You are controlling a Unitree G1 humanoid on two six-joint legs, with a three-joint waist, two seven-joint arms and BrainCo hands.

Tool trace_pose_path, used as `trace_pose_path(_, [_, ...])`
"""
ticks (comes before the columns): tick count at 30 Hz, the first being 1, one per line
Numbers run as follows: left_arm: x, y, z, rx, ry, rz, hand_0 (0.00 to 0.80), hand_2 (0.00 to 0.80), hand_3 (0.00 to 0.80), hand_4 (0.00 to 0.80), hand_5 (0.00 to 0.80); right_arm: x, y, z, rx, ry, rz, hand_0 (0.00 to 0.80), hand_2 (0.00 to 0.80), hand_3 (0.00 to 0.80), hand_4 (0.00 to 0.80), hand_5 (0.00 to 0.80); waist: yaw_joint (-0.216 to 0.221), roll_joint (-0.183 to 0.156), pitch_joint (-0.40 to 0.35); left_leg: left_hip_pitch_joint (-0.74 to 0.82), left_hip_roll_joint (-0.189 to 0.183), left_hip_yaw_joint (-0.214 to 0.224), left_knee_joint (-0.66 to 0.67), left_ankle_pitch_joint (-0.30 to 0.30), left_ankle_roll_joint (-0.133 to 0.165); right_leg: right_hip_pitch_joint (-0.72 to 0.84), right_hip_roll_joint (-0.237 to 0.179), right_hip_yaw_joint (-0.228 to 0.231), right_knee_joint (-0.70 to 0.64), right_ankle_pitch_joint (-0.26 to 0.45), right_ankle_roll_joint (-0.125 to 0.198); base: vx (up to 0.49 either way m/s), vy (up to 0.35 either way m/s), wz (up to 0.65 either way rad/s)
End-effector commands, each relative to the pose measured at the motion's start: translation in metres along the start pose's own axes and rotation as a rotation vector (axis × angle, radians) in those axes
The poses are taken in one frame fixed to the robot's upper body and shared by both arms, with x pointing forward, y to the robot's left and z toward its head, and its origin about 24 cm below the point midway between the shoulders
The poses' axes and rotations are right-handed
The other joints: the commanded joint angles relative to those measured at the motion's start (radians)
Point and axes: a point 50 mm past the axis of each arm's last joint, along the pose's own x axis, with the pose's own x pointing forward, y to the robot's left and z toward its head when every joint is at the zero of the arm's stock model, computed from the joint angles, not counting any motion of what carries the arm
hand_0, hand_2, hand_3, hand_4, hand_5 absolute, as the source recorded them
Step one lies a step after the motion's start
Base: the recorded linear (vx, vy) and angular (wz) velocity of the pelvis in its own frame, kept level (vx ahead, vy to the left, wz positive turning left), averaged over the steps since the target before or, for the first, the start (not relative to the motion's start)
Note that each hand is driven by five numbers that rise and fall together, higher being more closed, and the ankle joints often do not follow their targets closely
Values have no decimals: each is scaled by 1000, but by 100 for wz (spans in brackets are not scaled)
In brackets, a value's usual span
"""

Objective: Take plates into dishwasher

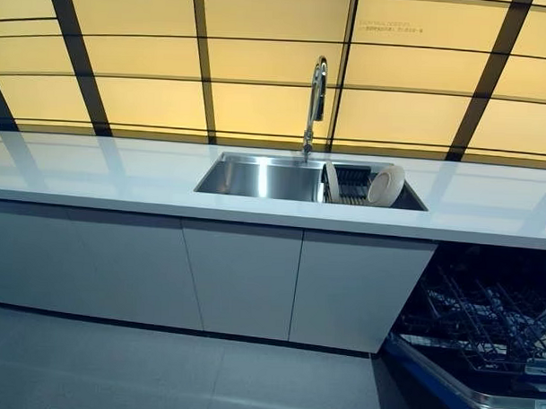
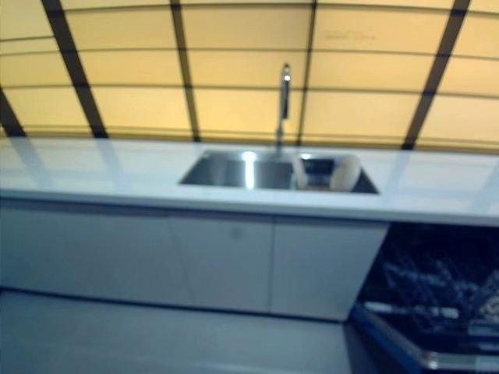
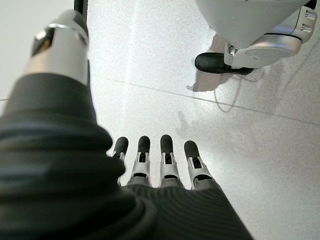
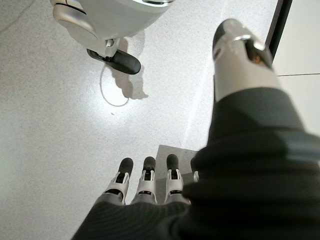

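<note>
Two white plates stand on edge in the right half of the steel sink [image 1: 256,179]: a thin one [image 1: 331,181] seen edge-on and a rounder one [image 1: 387,185] leaning to its right. The open dishwasher [image 1: 484,329] with its dark wire rack shows at the lower right, under the counter. Neither hand appears in the eye views. My left hand [image 3: 155,165] hangs over the grey floor with straight fingers and holds nothing. My right hand [image 4: 145,187] hangs likewise, fingers straight and empty.
A tall chrome tap [image 1: 316,103] rises behind the sink. The white counter [image 1: 95,167] runs the full width over pale cabinet doors [image 1: 244,275]. The lowered dishwasher door [image 1: 464,391] juts out over the grey floor at the lower right.
</note>
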Motion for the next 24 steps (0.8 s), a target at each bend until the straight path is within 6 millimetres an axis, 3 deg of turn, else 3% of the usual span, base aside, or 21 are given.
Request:
trace_pose_path(1, [4, -1, 26, 34, -71, -5, 0, 0, 0, 0, 0, 3, -3, 23, -19, -43, -8, 0, 0, 0, 0, 0, -3, -20, 31, -3, -12, 53, 4, -9, 17, -24, -33, 37, 36, -7, 57, 0, 0, 0])
trace_pose_path(24, [4, -2, 29, 33, -88, -3, 0, 0, 0, 0, 0, 3, -2, 22, -17, -43, -8, 0, 0, 0, 0, 0, -1, -22, 34, -3, -13, 51, 5, -8, 18, -23, -32, 36, 36, -7, 56, 0, 0, 0])
